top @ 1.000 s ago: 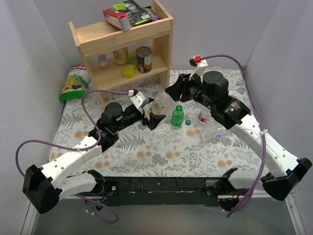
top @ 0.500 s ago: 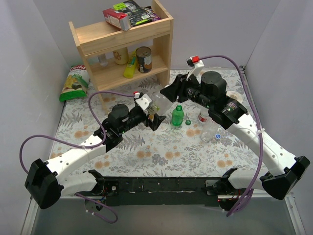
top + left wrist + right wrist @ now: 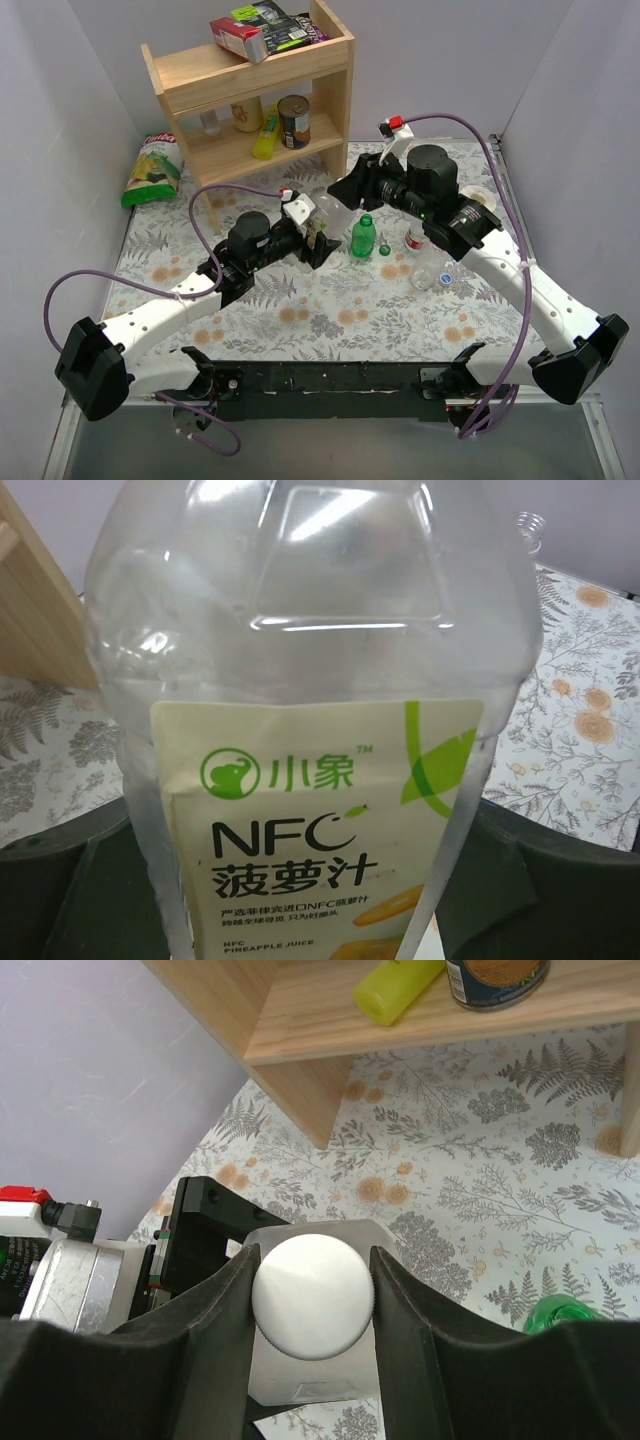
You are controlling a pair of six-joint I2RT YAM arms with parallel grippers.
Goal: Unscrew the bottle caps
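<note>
The right tool [image 3: 312, 1305] clamps the white cap [image 3: 312, 1295]; the left tool [image 3: 305, 900] grips the large clear bottle [image 3: 300, 660]. Advise twisting squarely with the bottle rigid.

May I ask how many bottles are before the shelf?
4: large clear bottle in left claw, green bottle beside it, red-labelled bottle, slim clear bottle further right.

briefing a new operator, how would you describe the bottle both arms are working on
In front of the wooden shelf, just left of the small green bottle, is the large clear bottle. It alone has a white cap and a cream juice label.
</note>
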